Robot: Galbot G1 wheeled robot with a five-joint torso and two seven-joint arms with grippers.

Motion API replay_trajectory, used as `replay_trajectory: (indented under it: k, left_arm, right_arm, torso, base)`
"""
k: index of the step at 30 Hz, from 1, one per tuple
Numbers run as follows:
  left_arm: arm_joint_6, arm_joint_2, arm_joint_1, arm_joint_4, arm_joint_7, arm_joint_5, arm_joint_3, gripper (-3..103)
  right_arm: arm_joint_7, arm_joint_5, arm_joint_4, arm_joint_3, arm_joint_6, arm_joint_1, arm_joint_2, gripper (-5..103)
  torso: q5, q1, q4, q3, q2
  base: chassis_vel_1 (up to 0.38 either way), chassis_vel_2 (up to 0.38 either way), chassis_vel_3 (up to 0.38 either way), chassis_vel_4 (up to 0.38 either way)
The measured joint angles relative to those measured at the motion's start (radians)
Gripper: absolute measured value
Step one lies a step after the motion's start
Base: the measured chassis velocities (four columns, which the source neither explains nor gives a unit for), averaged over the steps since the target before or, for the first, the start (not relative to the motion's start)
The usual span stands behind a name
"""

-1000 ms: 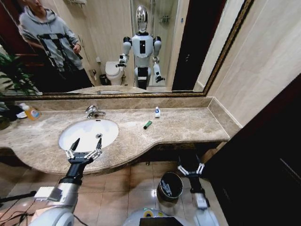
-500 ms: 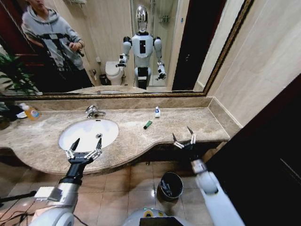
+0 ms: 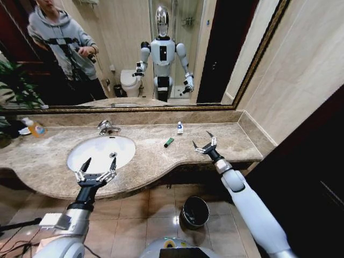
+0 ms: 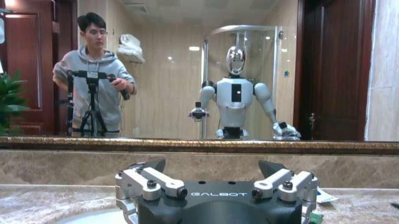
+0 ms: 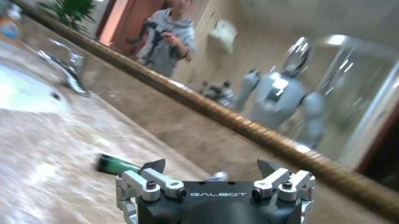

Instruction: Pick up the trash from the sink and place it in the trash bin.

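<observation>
White arms, black "GALBOT" grippers w/ silver screwed fingers

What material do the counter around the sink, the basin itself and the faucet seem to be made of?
Counter: polished beige-brown stone, likely marble, given its veining and sheen. Basin: glossy white, probably ceramic, smooth and uniform. Faucet: shiny chrome-looking metal with bright reflections.

Wall mirror [image 3: 107, 54] in gilt frame above the counter. Orange-liquid bottle [image 3: 35, 128] standing at the counter's far left, close under the mirror. Green plant [image 3: 13, 88] at the left edge. Brown tiled floor [image 3: 156, 207] below.
</observation>
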Motion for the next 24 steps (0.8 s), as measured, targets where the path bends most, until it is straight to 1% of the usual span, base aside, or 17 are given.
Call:
replay_trajectory:
  k: [1, 2, 3, 4, 8, 11, 16, 17, 18, 19, 20, 21, 22, 23, 24]
  left_arm:
    - [0.0, 0.0, 0.0, 0.0, 0.0, 0.0, 0.0, 100]
    - [0.0, 0.0, 0.0, 0.0, 0.0, 0.0, 0.0, 100]
    - [0.0, 0.0, 0.0, 0.0, 0.0, 0.0, 0.0, 100]
    - [0.0, 0.0, 0.0, 0.0, 0.0, 0.0, 0.0, 100]
    - [0.0, 0.0, 0.0, 0.0, 0.0, 0.0, 0.0, 100]
    - [0.0, 0.0, 0.0, 0.0, 0.0, 0.0, 0.0, 100]
    - [0.0, 0.0, 0.0, 0.0, 0.0, 0.0, 0.0, 100]
    - [0.0, 0.0, 0.0, 0.0, 0.0, 0.0, 0.0, 100]
    - [0.0, 0.0, 0.0, 0.0, 0.0, 0.0, 0.0, 100]
    - [0.0, 0.0, 0.0, 0.0, 0.0, 0.0, 0.0, 100]
    - [0.0, 0.0, 0.0, 0.0, 0.0, 0.0, 0.0, 100]
    - [0.0, 0.0, 0.0, 0.0, 0.0, 0.0, 0.0, 100]
    - [0.0, 0.0, 0.0, 0.0, 0.0, 0.0, 0.0, 100]
    - [0.0, 0.0, 0.0, 0.0, 0.0, 0.0, 0.0, 100]
    - [0.0, 0.0, 0.0, 0.0, 0.0, 0.0, 0.0, 100]
  right_arm:
    - [-0.014, 0.061, -0.013, -0.042, -0.051, 0.042, -0.001, 97]
    - [-0.014, 0.061, -0.013, -0.042, -0.051, 0.042, -0.001, 97]
    - [-0.014, 0.1, -0.032, -0.078, -0.075, 0.078, 0.0, 95]
    - [-0.012, 0.111, -0.056, -0.11, -0.093, 0.116, 0.007, 95]
    - [-0.013, 0.086, -0.132, -0.176, -0.098, 0.217, 0.031, 95]
    - [-0.009, 0.109, -0.219, -0.252, -0.132, 0.308, 0.054, 95]
    - [-0.004, 0.114, -0.305, -0.283, -0.143, 0.357, 0.077, 95]
    - [0.001, 0.106, -0.336, -0.289, -0.143, 0.373, 0.087, 95]
    - [0.008, 0.076, -0.367, -0.291, -0.136, 0.386, 0.097, 95]
    - [0.008, 0.076, -0.367, -0.291, -0.136, 0.386, 0.097, 95]
    - [0.01, 0.049, -0.383, -0.29, -0.123, 0.392, 0.102, 95]
    - [0.01, -0.034, -0.426, -0.28, -0.065, 0.405, 0.114, 95]
    - [0.012, -0.097, -0.454, -0.27, -0.03, 0.415, 0.123, 94]
    - [0.014, -0.121, -0.465, -0.268, -0.018, 0.42, 0.127, 95]
    - [0.014, -0.121, -0.465, -0.268, -0.018, 0.42, 0.127, 95]
  torso:
    - [0.0007, 0.0, 0.0001, 0.0, 0.0]
    - [0.0007, 0.0, 0.0001, 0.0, 0.0]
    - [0.0005, 0.0, 0.0003, 0.0, 0.0]
    - [0.0004, 0.0, 0.0003, 0.0, 0.0]
    - [0.0001, 0.0, 0.0004, 0.0, 0.0]
    - [0.0003, 0.0, 0.0006, 0.0, 0.0]
    - [0.0004, 0.0, 0.0003, 0.0, 0.0]
    - [0.0003, 0.0, 0.0003, 0.0, 0.0]
    - [0.0003, 0.0, 0.0004, 0.0, 0.0]
    - [0.0003, 0.0, 0.0004, 0.0, 0.0]
    - [0.0003, 0.0, 0.0004, 0.0, 0.0]
    - [0.0004, 0.0, 0.0004, 0.0, 0.0]
    - [0.0002, 0.0, 0.0003, 0.0, 0.0]
    - [0.0003, 0.0, 0.0003, 0.0, 0.0]
    - [0.0003, 0.0, 0.0003, 0.0, 0.0]
  base:
    - [0.0, 0.0, 0.0, 0.0]
    - [0.0, 0.0, 0.0, 0.0]
    - [0.0, 0.0, 0.0, 0.0]
    - [0.0, 0.0, 0.0, 0.0]
    - [0.0, 0.0, 0.0, 0.0]
    - [0.0, 0.0, 0.0, 0.0]
    - [0.0, 0.0, 0.0, 0.0]
    - [0.0, 0.0, 0.0, 0.0]
    - [0.0, 0.0, 0.0, 0.0]
    - [0.0, 0.0, 0.0, 0.0]
    - [0.0, 0.0, 0.0, 0.0]
    - [0.0, 0.0, 0.0, 0.0]
    - [0.0, 0.0, 0.0, 0.0]
    - [0.0, 0.0, 0.0, 0.0]
    - [0.0, 0.0, 0.0, 0.0]
